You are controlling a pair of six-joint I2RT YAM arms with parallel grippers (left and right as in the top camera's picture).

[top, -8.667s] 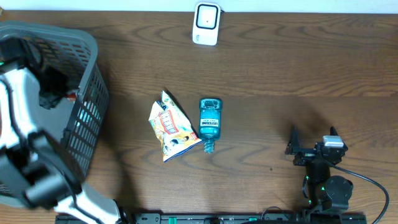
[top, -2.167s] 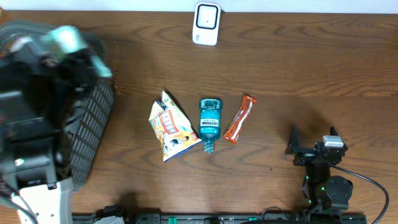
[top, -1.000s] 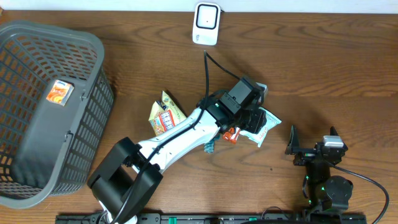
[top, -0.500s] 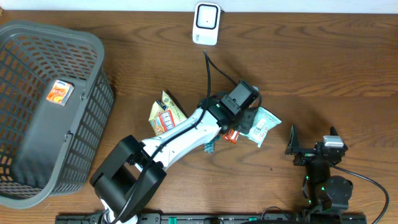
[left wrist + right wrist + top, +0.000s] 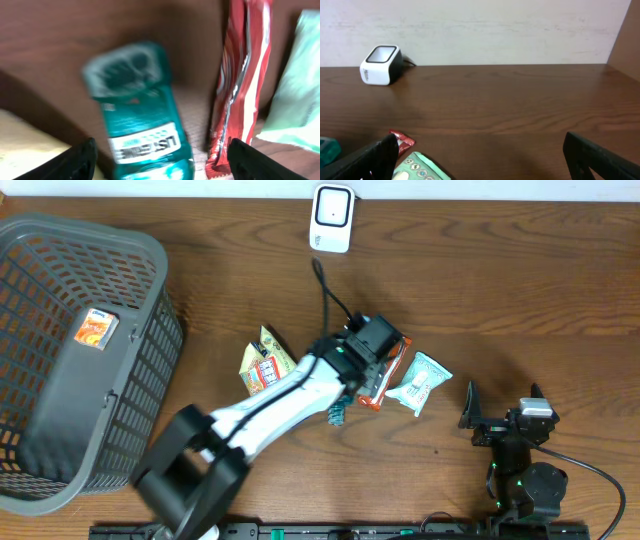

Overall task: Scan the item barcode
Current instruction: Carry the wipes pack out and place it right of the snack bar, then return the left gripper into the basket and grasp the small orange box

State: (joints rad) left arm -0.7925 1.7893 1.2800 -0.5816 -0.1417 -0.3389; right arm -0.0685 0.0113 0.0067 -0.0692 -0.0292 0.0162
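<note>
The white barcode scanner (image 5: 332,218) stands at the table's far edge and also shows in the right wrist view as the scanner (image 5: 381,65). A mint green packet (image 5: 418,382) lies flat on the table, right of a red wrapper (image 5: 392,368). My left gripper (image 5: 375,365) hovers open over the teal mouthwash bottle (image 5: 140,115) and the red wrapper (image 5: 240,85), holding nothing. The green packet (image 5: 300,90) sits at the right edge of that view. My right gripper (image 5: 505,420) rests open near the front right, empty.
A yellow snack bag (image 5: 265,370) lies left of the bottle. A grey mesh basket (image 5: 150,300) fills the left side, with a small orange packet (image 5: 97,329) inside. The left arm's cable (image 5: 325,285) loops toward the scanner.
My left gripper has opened and let go of the mint green packet, which now lies on the table. The gripper has drawn back leftward over the bottle. The right arm stayed still.
</note>
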